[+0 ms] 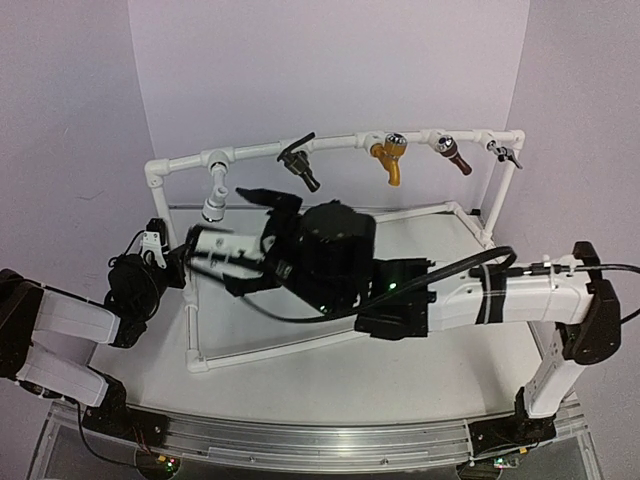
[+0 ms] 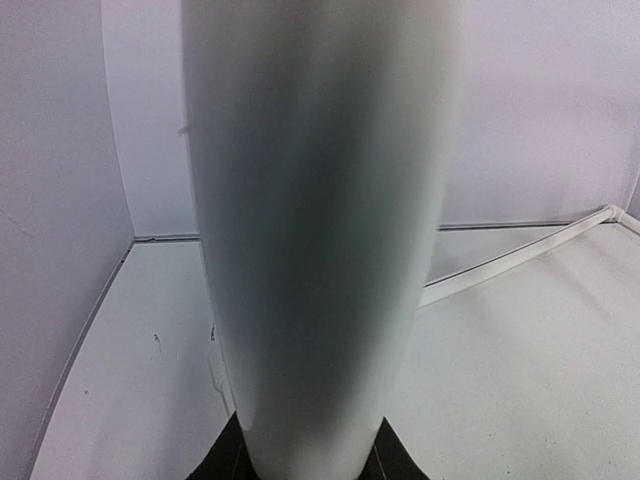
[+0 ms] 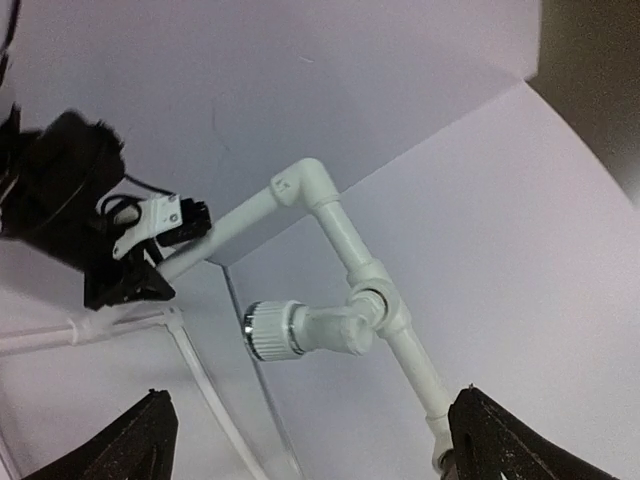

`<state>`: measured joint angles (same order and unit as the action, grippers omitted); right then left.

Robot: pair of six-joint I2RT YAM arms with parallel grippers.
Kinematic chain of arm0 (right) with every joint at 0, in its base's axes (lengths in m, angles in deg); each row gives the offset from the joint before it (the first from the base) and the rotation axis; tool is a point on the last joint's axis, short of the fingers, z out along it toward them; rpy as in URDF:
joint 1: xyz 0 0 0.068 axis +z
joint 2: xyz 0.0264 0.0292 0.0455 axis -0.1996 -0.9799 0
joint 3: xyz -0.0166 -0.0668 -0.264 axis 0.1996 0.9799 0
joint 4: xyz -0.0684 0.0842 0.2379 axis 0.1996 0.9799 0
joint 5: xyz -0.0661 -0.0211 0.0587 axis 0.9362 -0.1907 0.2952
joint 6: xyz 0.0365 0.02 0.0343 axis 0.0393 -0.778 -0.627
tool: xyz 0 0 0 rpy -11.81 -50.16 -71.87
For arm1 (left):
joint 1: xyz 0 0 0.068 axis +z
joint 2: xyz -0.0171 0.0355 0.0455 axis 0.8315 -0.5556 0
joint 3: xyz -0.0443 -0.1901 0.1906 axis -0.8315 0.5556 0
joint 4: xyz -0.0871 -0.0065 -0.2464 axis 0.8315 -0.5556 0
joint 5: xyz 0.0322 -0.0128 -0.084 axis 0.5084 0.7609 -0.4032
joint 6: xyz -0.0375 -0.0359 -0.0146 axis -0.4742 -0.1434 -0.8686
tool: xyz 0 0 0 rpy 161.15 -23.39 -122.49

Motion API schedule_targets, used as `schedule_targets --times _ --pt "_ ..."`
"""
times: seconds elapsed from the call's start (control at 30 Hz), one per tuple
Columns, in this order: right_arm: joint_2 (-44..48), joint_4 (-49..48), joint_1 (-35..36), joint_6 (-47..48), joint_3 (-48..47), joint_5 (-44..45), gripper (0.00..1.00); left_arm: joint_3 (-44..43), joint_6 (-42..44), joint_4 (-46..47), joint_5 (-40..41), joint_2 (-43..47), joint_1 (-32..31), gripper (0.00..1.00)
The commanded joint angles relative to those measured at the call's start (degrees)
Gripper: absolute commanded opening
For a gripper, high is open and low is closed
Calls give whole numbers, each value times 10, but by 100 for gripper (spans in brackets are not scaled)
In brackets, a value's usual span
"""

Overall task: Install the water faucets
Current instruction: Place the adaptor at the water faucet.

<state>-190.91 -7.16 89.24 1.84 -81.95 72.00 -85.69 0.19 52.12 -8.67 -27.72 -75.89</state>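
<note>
The white faucet [image 1: 213, 196] hangs by its threaded end from a tee on the top rail of the white pipe frame [image 1: 340, 145]; its ribbed round knob points down. In the right wrist view the white faucet [image 3: 300, 328] lies ahead of my right gripper [image 3: 320, 450], which is open and apart from it. Seen from above, the right gripper [image 1: 232, 240] sits just below and right of that faucet. The black faucet [image 1: 300, 165] with its thin lever sits on the same rail. My left gripper [image 1: 155, 245] is shut on the frame's left post [image 2: 320, 200].
A gold-yellow tap [image 1: 388, 158], a brown tap [image 1: 452, 155] and a small grey one [image 1: 507, 152] hang further right on the rail. The frame's base pipes [image 1: 300, 345] lie on the table. My right arm [image 1: 500, 295] stretches across the middle. White walls stand close behind.
</note>
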Motion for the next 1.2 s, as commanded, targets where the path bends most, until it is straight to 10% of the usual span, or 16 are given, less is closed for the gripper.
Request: schedule_targets --times 0.0,0.33,0.77,1.17 --pt "-73 -4 2 359 -38 83 97 -21 -21 -2 -78 -1 -19 0" --pt "-182 -103 -7 614 -140 85 93 -20 -19 -3 -77 4 -20 0" --pt "-267 -127 -48 606 -265 98 86 -21 -17 -4 -76 4 -19 0" --pt "-318 -177 -58 536 -327 143 46 -22 -17 -3 -79 0 -19 0"
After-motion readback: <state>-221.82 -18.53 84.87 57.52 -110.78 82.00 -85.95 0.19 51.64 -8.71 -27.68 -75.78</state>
